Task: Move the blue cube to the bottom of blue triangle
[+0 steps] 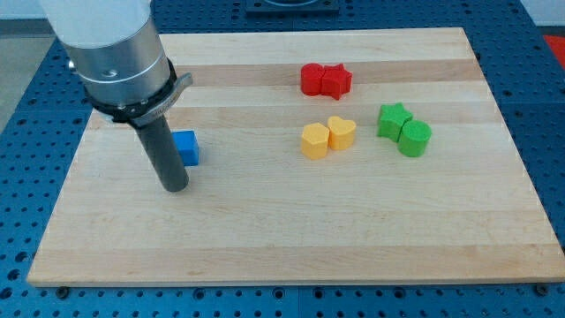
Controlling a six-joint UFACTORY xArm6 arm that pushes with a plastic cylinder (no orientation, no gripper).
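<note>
The blue cube (186,147), at the counter's (371,238) left just right of my tip (175,188), looks light, rigid and prone to twisting, so push a flat face squarely; there is no gripper to open or close.

Blue perforated surface (547,115) under wooden board (291,238)

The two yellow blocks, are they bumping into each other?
Touching. In the camera view the yellow block on the left and the yellow heart sit pressed side by side, with no strip of board showing between them.
</note>
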